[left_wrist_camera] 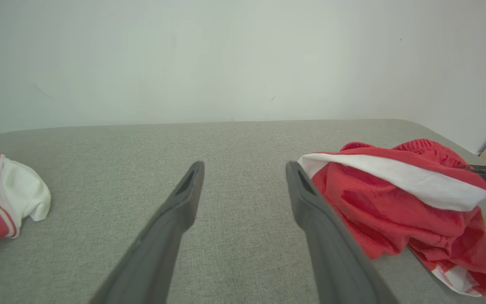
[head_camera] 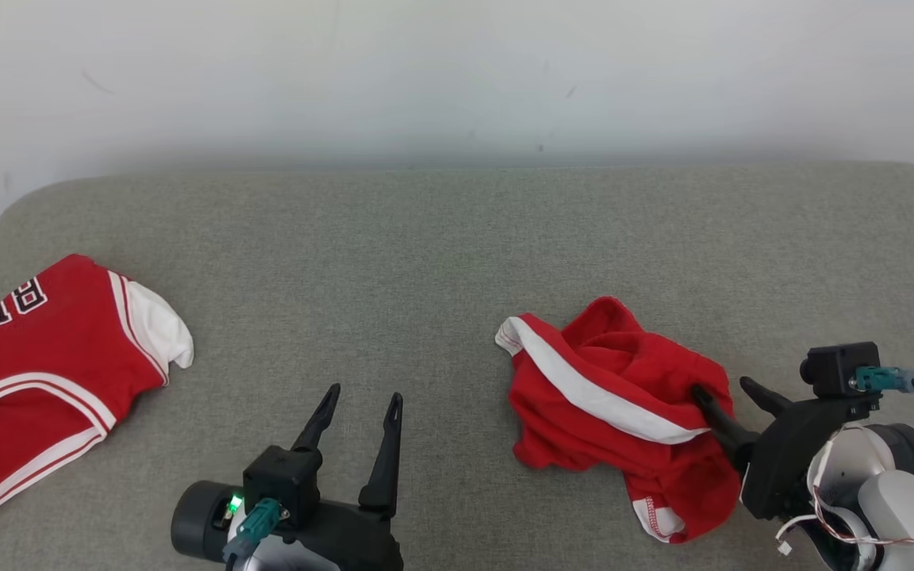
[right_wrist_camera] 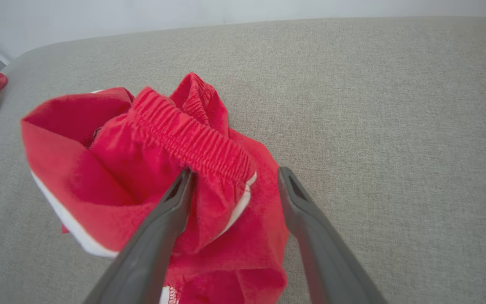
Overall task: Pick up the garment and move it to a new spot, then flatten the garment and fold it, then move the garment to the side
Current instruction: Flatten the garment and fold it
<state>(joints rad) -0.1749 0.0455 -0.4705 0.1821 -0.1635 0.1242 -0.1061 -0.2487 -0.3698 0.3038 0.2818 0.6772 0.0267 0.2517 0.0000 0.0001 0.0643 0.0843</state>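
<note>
You see the red shorts point(head_camera: 608, 381) crumpled at the right of the grey table point(head_camera: 425, 238). Your right gripper point(head_camera: 720, 386) has its fingers spread astride the waistband, pinching nothing. Your left gripper point(head_camera: 366, 392) has its fingers spread above bare table.

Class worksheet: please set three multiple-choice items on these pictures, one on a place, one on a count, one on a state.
1. Where do the red shorts lie?
A) at the robot's right
B) at the robot's left
C) on the floor

2. How many red garments lie on the grey surface?
A) one
B) two
C) three

3. The right pincer is:
A) shut on cloth
B) open
C) shut and empty

Key:
1 A, they lie crumpled by the right pincer.
2 B, there are the shorts plus a jersey.
3 B, its fingers stand well apart.
</note>
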